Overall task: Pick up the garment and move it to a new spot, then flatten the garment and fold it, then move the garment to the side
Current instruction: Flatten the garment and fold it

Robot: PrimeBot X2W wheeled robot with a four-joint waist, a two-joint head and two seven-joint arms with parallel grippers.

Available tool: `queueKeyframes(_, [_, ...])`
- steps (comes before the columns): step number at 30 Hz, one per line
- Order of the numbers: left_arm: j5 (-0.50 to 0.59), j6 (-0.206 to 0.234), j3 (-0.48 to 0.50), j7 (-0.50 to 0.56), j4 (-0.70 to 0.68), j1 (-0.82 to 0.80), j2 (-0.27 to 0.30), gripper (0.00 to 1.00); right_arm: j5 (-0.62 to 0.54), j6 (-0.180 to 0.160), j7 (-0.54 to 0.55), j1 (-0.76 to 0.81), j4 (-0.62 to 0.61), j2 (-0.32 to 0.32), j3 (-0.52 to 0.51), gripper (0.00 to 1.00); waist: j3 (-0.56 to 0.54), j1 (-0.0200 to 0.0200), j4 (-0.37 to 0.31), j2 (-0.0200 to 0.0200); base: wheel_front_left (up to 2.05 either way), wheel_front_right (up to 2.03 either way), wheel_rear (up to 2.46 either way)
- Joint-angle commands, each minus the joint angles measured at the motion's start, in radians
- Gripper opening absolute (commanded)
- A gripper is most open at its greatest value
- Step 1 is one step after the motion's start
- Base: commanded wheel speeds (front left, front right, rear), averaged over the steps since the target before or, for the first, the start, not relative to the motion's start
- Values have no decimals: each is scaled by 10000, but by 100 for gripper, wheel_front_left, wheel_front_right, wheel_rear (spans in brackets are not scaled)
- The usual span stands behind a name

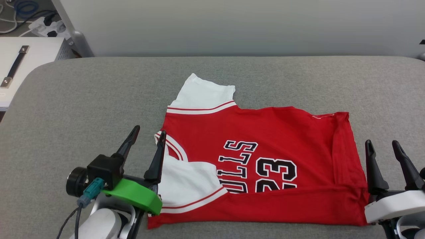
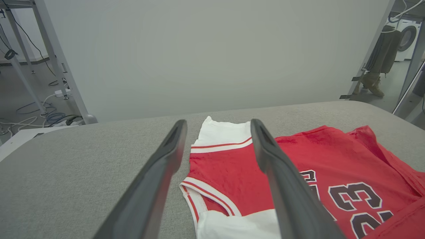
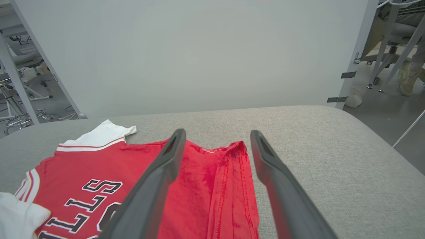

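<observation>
Lower left of the head view: the left gripper [image 1: 149, 130], fingers spread and empty, one finger at the striped collar. Centre: the shirt [image 1: 265, 129] lies flat on the grey table [image 1: 83, 99], its near edge folded up over the black lettering and one white sleeve pointing toward the top. Lower right: the right gripper [image 1: 382, 143], also spread wide and empty, just beside the hem.

Lab: floor cables [image 2: 54, 117], power strip [image 1: 47, 28], washing machine [image 2: 407, 37].
</observation>
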Motion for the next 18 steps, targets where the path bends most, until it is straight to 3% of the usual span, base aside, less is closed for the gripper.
queueKeyframes(1, [236,-167,212,-54,-76,147,-161,100,-122,-9,-171,-23,64,93,45,100,125,0,-219,0,0,0,0])
queueKeyframes(6, [833,-802,1067,-56,-149,178,-424,100,-250,-9,-597,-218,73,316,240,100,538,0,-715,0,0,0,0])
queueKeyframes(11, [957,-1517,1271,141,238,-829,-236,100,-324,-9,-765,-490,-42,415,464,100,1242,0,-1230,0,0,0,0])
queueKeyframes(18, [431,-2758,1100,2788,1051,-3636,510,100,-342,-9,-847,-1052,-345,501,991,100,2338,0,-1985,0,0,0,0])
